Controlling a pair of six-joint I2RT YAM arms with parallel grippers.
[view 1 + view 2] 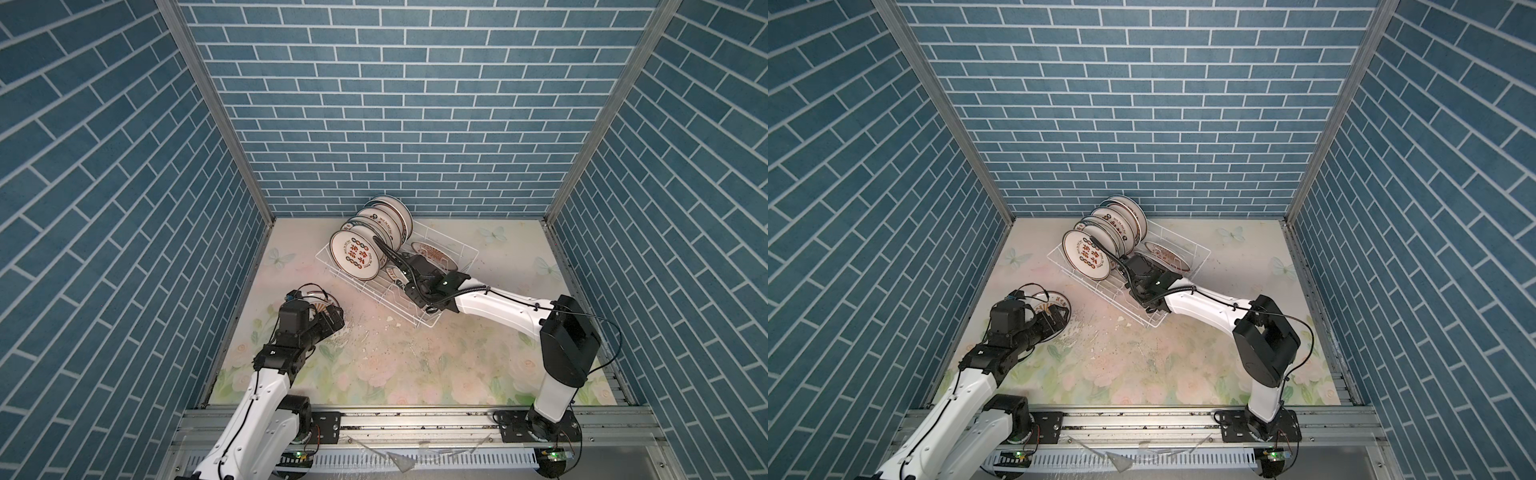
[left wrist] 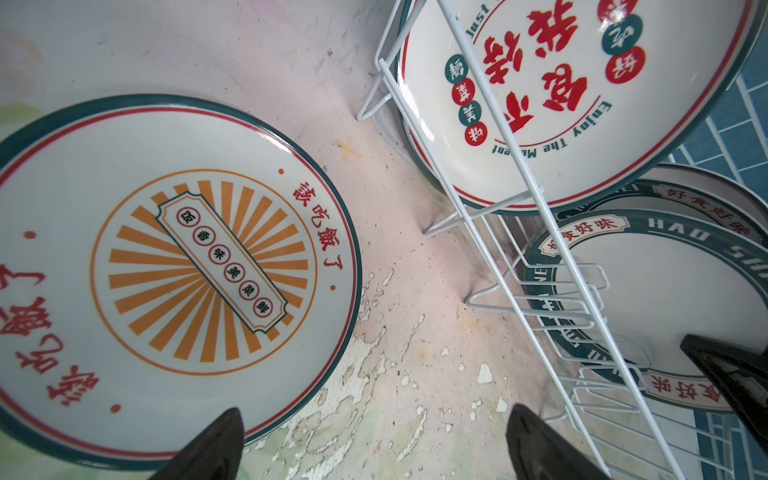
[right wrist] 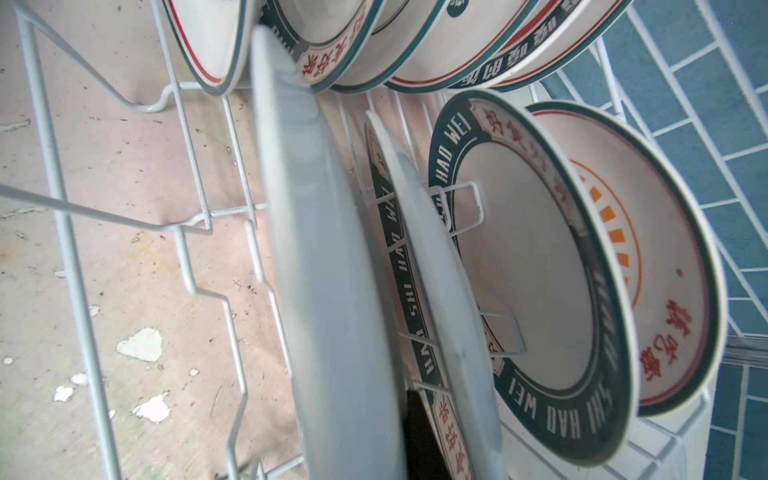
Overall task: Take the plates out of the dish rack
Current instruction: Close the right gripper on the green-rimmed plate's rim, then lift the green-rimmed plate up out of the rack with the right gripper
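Note:
The white wire dish rack (image 1: 446, 235) sits at the back of the table, holding several upright plates (image 1: 357, 255) in a row. My right gripper (image 1: 401, 270) reaches into the rack and is shut on the rim of one plate (image 3: 324, 270), seen edge-on with its plain white back showing. One dark finger (image 3: 419, 436) shows behind that plate; the other is hidden. A sunburst plate (image 2: 178, 274) lies flat on the table at the left. My left gripper (image 2: 376, 411) hovers open at its edge, holding nothing.
Blue brick-pattern walls (image 1: 395, 124) close in the back and both sides. The floral table cover (image 1: 415, 365) is flaked and chipped near the rack. A metal rail (image 1: 415, 419) runs along the front edge.

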